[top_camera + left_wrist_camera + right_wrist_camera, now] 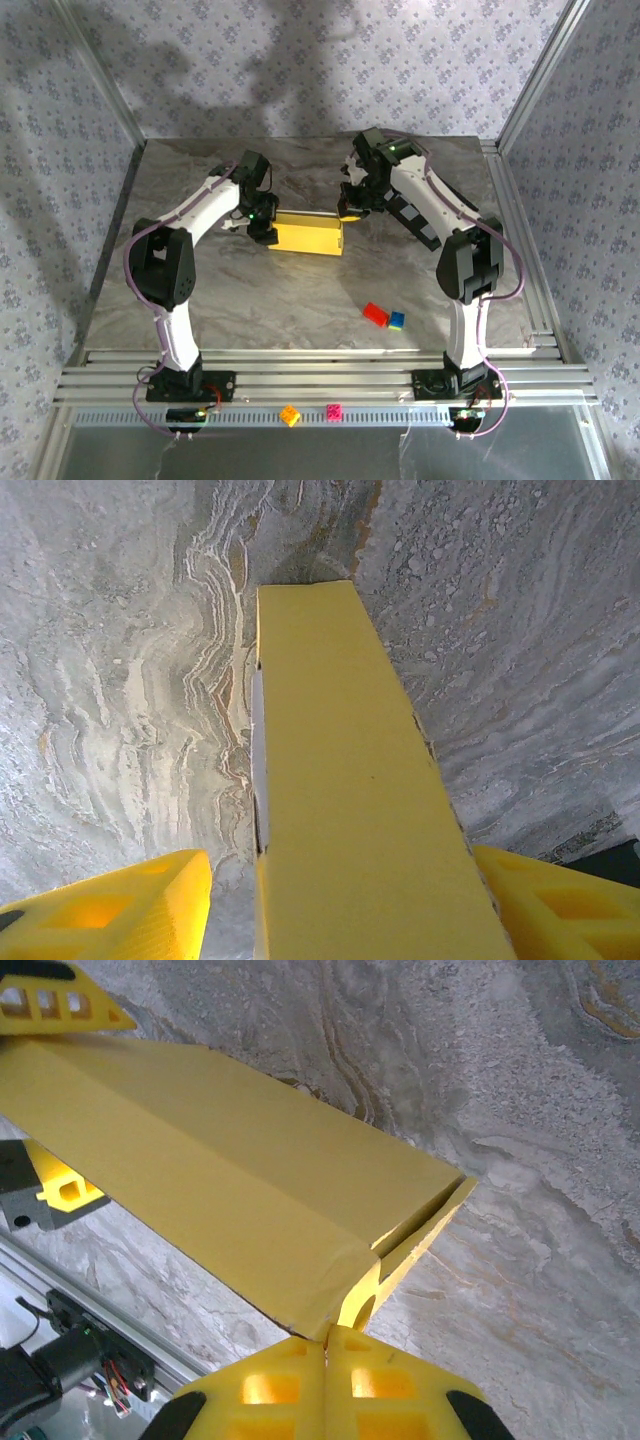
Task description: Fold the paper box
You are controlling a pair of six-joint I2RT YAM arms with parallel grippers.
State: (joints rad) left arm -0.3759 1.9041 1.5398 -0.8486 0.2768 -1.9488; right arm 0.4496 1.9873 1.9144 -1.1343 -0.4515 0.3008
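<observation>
The paper box (310,237) is a long yellow shallow box lying on the marbled table (250,300) between the two arms. My left gripper (263,228) is at its left end and stands open astride it. In the left wrist view the box (350,780) runs between the yellow fingers (110,910), with a gap on the left side. My right gripper (350,208) is at the right end, shut. Its joined tips (327,1338) touch the corner of the box (230,1160), where an end flap (420,1235) stands slightly ajar.
A red brick (376,314) and a blue brick (397,320) lie together on the table in front of the right arm. An orange brick (290,415) and a pink one (334,411) sit on the front rail. Aluminium rails (520,230) edge the table.
</observation>
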